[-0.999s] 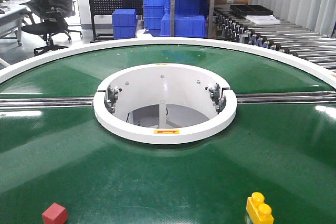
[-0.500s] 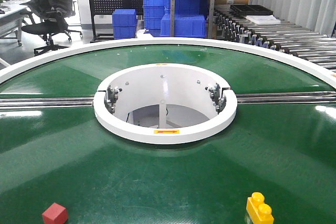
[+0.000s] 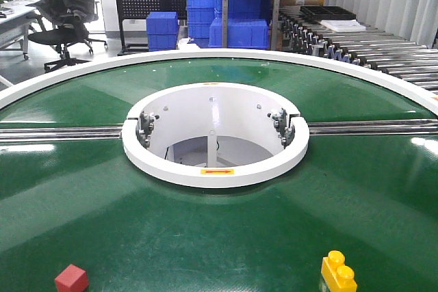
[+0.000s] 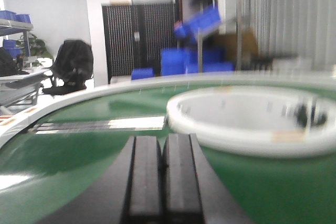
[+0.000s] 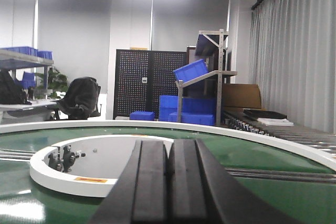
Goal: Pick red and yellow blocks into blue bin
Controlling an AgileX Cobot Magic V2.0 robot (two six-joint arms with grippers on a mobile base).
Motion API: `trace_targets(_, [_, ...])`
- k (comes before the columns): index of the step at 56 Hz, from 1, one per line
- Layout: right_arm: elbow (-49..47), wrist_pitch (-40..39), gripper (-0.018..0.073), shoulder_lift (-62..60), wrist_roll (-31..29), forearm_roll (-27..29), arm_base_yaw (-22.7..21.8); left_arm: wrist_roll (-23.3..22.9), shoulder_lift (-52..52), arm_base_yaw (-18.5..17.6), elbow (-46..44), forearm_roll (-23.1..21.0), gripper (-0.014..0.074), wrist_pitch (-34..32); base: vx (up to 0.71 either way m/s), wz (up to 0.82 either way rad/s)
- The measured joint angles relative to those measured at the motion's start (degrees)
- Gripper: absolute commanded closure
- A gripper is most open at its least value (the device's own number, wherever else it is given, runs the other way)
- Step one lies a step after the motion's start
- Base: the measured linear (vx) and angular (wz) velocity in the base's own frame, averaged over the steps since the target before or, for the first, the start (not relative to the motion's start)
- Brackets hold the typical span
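red cube [image 3: 71, 278] btm left, yellow studded brick [image 3: 338, 273] btm right, well apart on green round table [image 3: 219, 230]. l gripper [image 4: 163, 166], r gripper [image 5: 168, 166]: jaws together, empty.

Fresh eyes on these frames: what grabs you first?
The big green round table with a white ring at its centre fills the front view. Low in that view sit a red cube on the left and a yellow studded brick on the right, far apart. In the wrist views, the left gripper and right gripper are shut on nothing.
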Motion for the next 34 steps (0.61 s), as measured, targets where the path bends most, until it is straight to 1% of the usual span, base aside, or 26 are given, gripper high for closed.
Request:
trace_targets(2, [-0.89,1.21,0.0569,0.0,0.05,0.82,0.0,-2.21,0.0,0.0,-0.63,-0.91,0.0594,-1.3,0.0,0.0])
trace_targets(5, [-4.32,3.63,0.0569,0.0,-0.54,1.28,0.0,-4.67,0.0,0.0,-3.31,-1.71,0.0594,-0.83,0.0,0.0])
trace_targets(10, [-13.57,9.01,0.0569,0.85,-3.97,1.32,0.0,-5.87,0.41,0.0,-10.63,-2.06,0.0594,2.01,0.0,0.0])
trace_targets(13, [-19.4,11.98,0.0569,3.1,-5.84,1.39,0.0,-5.92,2.65,0.0,-16.78,-2.06,0.0594,3.74,0.0,0.0])
trace_targets(18, [-30.74,17.13,0.0569,11.38,-8.2,1.44,0.0,-4.37,10.15,0.0,-27.9,-0.79,0.0594,5.68,0.0,0.0])
trace_targets(24, [-43.4,22.34,0.0569,23.23,-9.04,1.44,0.0,-1.81,21.74,0.0,-40.49,1.34,0.0594,8.43,0.0,0.0])
trace_targets(28, [-49.57,24.42,0.0569,31.95,-9.08,1.44,0.0,-0.81,30.3,0.0,-46.09,1.99,0.0594,11.13,0.0,0.0])
trace_targets(34, [-55.92,25.91,0.0569,42.22,-8.97,1.71,0.0,-0.52,40.88,0.0,-50.31,2.13,0.0594,12.99,0.0,0.0])
